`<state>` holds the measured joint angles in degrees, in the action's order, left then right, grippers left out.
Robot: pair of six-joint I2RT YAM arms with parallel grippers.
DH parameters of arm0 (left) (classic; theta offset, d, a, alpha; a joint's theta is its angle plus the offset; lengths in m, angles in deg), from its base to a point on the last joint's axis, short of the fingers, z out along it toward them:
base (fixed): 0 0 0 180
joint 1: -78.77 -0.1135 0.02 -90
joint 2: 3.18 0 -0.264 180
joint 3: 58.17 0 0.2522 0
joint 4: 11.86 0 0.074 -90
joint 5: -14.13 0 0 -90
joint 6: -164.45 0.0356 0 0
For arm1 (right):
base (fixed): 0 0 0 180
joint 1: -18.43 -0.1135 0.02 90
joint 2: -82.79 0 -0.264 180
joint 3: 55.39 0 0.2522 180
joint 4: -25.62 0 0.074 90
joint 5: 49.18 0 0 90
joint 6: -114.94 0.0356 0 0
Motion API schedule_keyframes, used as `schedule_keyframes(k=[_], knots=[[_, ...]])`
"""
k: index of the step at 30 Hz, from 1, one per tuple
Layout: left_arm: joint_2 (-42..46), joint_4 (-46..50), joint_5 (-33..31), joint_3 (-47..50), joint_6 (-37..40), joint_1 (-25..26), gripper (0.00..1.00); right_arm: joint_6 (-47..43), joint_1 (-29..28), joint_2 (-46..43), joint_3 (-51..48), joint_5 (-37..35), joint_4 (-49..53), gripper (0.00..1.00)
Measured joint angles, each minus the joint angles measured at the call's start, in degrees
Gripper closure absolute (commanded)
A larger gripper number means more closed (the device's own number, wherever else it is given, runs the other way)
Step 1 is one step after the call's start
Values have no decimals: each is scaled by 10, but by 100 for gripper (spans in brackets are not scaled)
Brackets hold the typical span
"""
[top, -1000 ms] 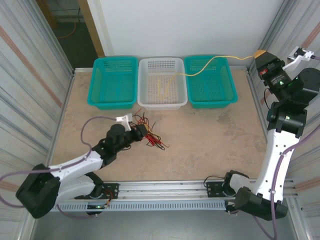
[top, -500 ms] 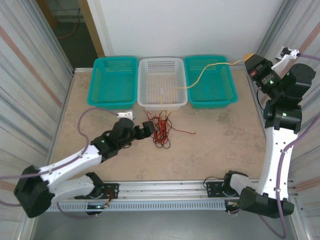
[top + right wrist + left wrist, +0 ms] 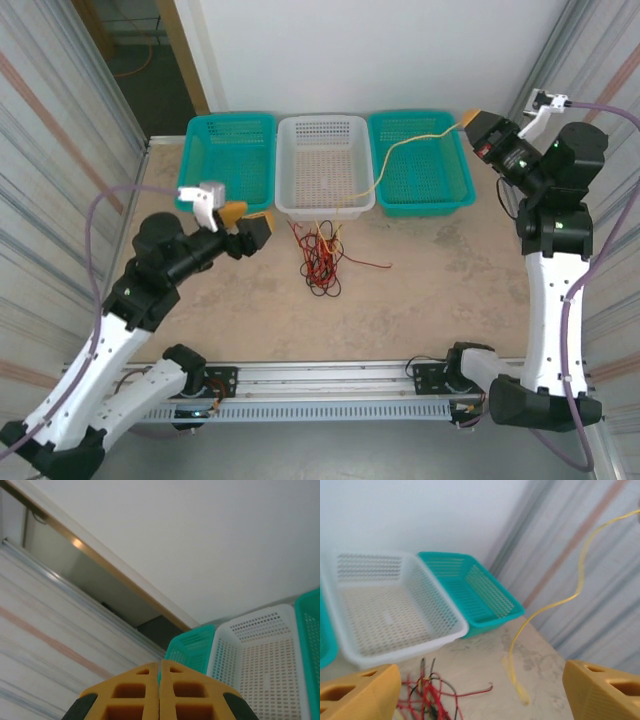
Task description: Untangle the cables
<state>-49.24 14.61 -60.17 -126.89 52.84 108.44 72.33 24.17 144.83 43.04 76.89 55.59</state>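
Your left fingers (image 3: 362,695) are spread wide with nothing between them. In the top view they hang above the counter (image 3: 450,270), in front of the left teal basket (image 3: 230,118). They sit to the left of the red and dark cables (image 3: 320,258) and well apart from them.

Those cables lie in a loose tangle on the counter, just in front of the white basket (image 3: 322,122), with one red strand trailing off to the right. In the left wrist view the tangle sits low in the gap between your two fingers, nearer the left one. It lies beyond their tips, and neither finger touches it.

Your right fingers (image 3: 135,700) are pressed flat together, with no gap along the seam between them. In the top view they are held high at the far right, above the corner of the right teal basket (image 3: 425,207). The yellow cable (image 3: 400,143) comes straight out of their tip, so they are pinching its end.

From there the yellow cable sags across the right teal basket and drops past the near right corner of the white basket. Its low end hangs in the air above the counter, clear of the other strands.
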Motion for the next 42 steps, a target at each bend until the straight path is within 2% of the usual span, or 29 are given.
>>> schedule_keyframes(k=[6, 10, 18, 21, 25, 28, 30, 33, 35, 38, 42], knots=[[-158, -26, 114, -89, 51, 1, 17, -14, -60, 9, 0, -1, 5, 100], [-229, -23, 157, -143, 79, 21, 20, -24, -106, 19, 0, -6, 6, 100], [-249, -68, 206, -129, 82, 50, 22, -31, -155, 31, 0, -18, 5, 100], [-249, -73, 218, -121, 73, 50, 31, -31, -169, 40, 0, -19, 2, 100], [-253, -80, 229, -121, 63, 50, 60, -31, -181, 49, -3, -23, 1, 100], [-259, -80, 233, -121, 63, 50, 74, -31, -182, 51, -3, -30, -1, 100], [-262, -80, 236, -120, 63, 50, 76, -31, -183, 51, -3, -32, -5, 100], [-263, -80, 240, -117, 60, 50, 66, -31, -186, 53, -3, -33, -10, 100], [-263, -84, 244, -113, 55, 50, 66, -31, -189, 55, -3, -33, -12, 100], [-264, -86, 251, -104, 47, 50, 79, -31, -190, 55, -6, -33, -12, 100], [-267, -87, 252, -99, 42, 50, 92, -31, -191, 55, -10, -34, -14, 100]])
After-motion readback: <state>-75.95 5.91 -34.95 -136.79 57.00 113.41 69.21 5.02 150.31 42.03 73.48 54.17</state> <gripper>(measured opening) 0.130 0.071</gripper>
